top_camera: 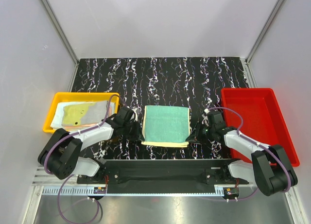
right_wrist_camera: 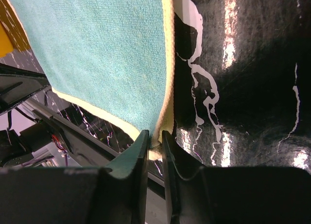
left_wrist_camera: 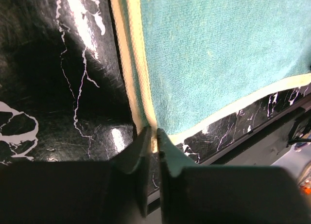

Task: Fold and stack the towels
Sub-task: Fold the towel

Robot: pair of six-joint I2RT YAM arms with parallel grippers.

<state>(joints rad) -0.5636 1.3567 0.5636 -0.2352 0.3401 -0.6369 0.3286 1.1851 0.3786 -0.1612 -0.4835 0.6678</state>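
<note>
Corners tell most here: the teal towel (top_camera: 166, 124) lies flat in the middle of the table (top_camera: 160, 73), folded to a near square with a pale yellow hem showing along its near and side edges, and its two near corners each sit in a gripper. In the left wrist view the towel (left_wrist_camera: 218, 54) fills the upper right, and the left gripper (left_wrist_camera: 151, 134) has its fingers pressed almost together on the yellow hem at the near left corner. In the right wrist view the towel (right_wrist_camera: 97, 49) fills the upper left, and the right gripper (right_wrist_camera: 154, 136) pinches the yellow hem at the near right corner the same way. From above, the left gripper (top_camera: 138, 135) and right gripper (top_camera: 194, 135) sit low at the towel's near edge, one at each side. More towels (top_camera: 77, 112), one yellow-green on paler cloth, lie in the yellow tray (top_camera: 82, 94) at the left edge of the table. A red tray (top_camera: 248, 90) stands at the right edge, well apart from the teal towel.
</note>
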